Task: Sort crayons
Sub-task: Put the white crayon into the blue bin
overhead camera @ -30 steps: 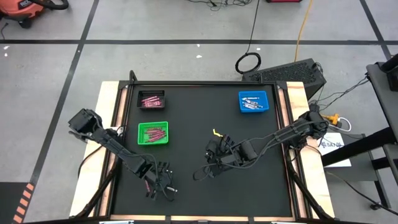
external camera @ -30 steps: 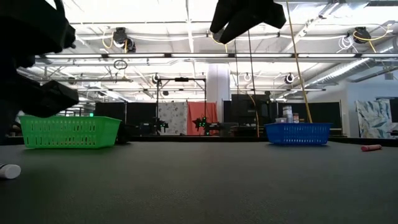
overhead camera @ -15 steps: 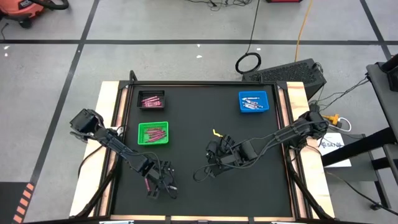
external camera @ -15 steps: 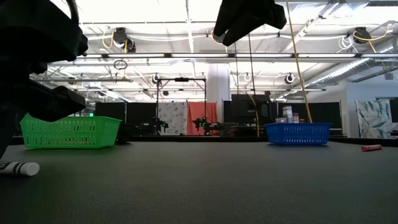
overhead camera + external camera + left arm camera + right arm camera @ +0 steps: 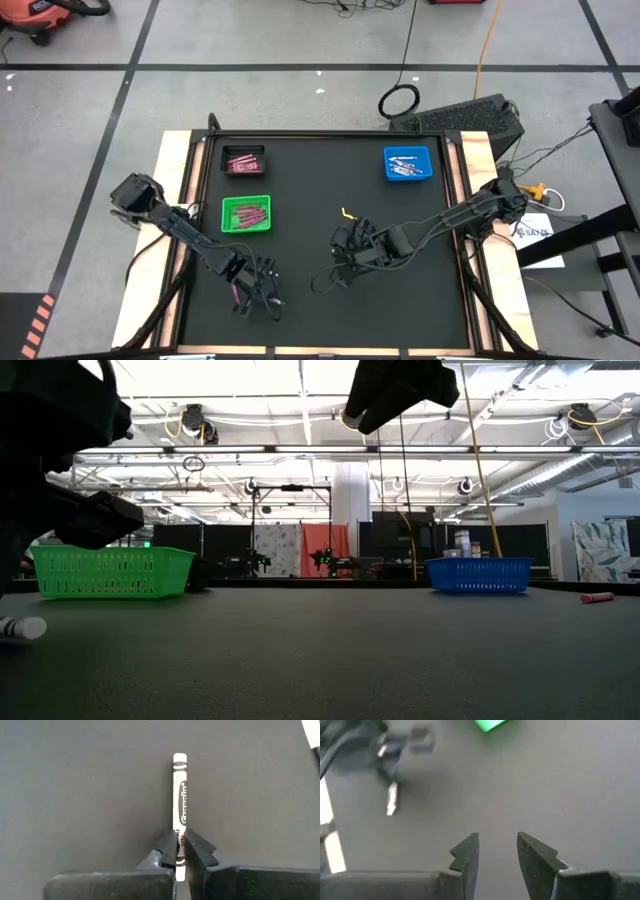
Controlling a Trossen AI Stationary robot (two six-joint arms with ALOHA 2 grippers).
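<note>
Now your left hand [image 5: 180,854] is clenched on the white crayon [image 5: 179,805], low at seven o'clock on the surface [image 5: 330,210]. Lift straight, keep it level, then carry toward the blue tray [image 5: 407,163] at one o'clock. Right hand [image 5: 497,851] waits mid-surface, released.

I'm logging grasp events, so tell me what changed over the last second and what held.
The left end effector, near the table's front left, closed on the white paper-wrapped crayon lying on the black mat, which shifted slightly in the low view. The right end effector stayed open mid-table. The green plastic basket, blue plastic basket and black tray did not move.
</note>
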